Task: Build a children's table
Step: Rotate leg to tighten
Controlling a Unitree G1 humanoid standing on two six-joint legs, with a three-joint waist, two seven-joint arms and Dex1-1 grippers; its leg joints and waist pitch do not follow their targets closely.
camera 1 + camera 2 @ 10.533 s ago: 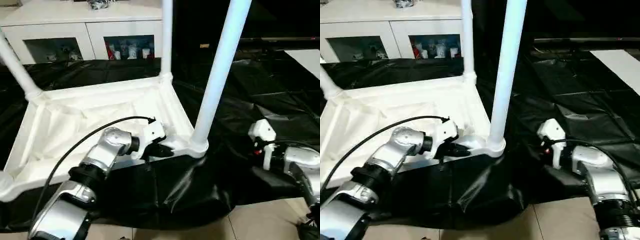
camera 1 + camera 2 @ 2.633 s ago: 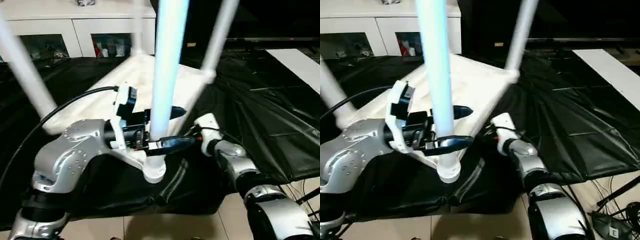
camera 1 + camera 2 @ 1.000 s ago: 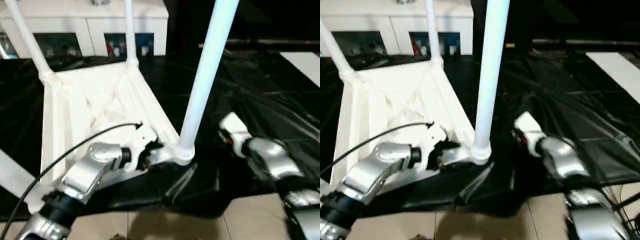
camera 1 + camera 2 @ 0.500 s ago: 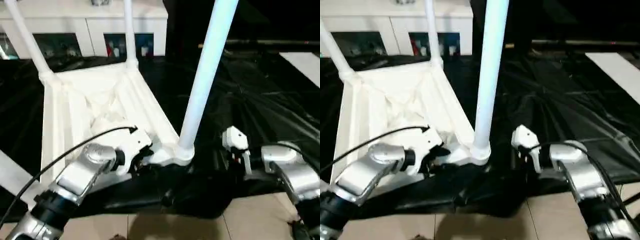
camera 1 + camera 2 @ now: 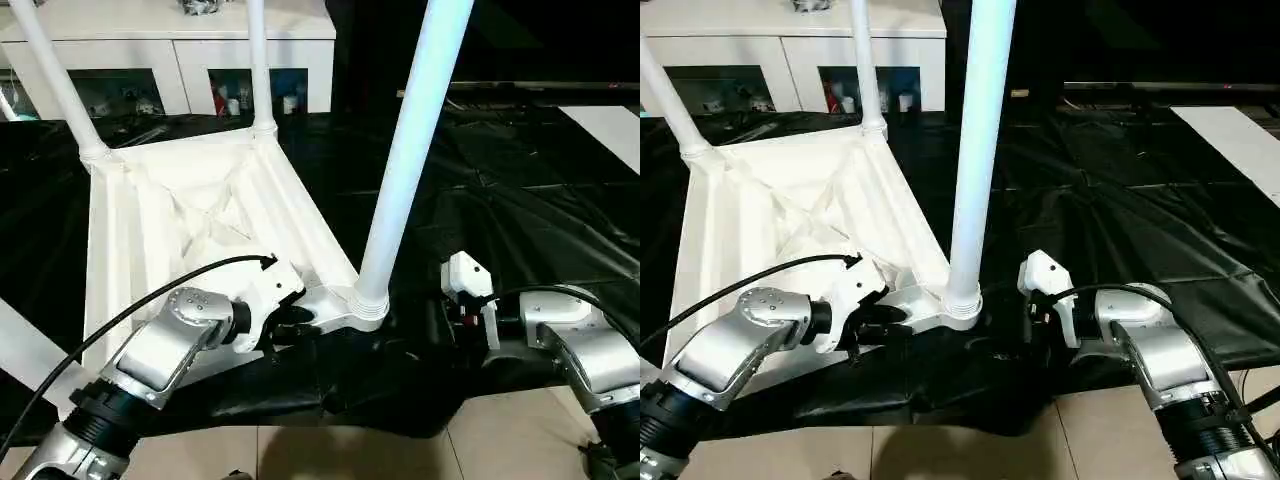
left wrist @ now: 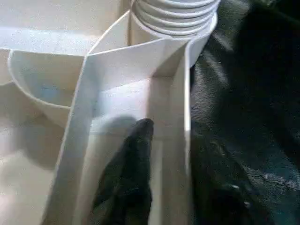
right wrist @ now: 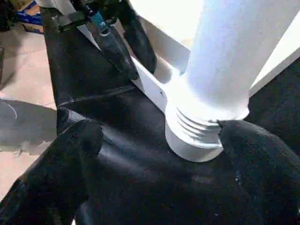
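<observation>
The children's table lies upside down on the black-draped work table, its ribbed white top (image 5: 110,250) facing up. Four legs stand in corner sockets: the near right leg (image 5: 405,160), a far one (image 5: 258,60) and two left ones (image 5: 50,80). My left gripper (image 5: 890,318) sits astride the top's near rim beside the near right socket (image 5: 365,305). One black finger (image 6: 133,173) lies inside the ribbed channel, a small gap off the rim wall. My right gripper (image 7: 157,133) stands wide open just right of that socket, holding nothing.
A white cabinet (image 5: 180,50) with glass-fronted shelves stands behind the work table. The black drape (image 5: 520,200) spreads wrinkled to the right and hangs over the near edge above tiled floor (image 5: 400,455). A white panel (image 5: 610,120) lies at far right.
My left fingers have drawn closer together around the near rim. The right arm has moved and turned its open gripper toward the near right socket. The table has turned and shifted.
</observation>
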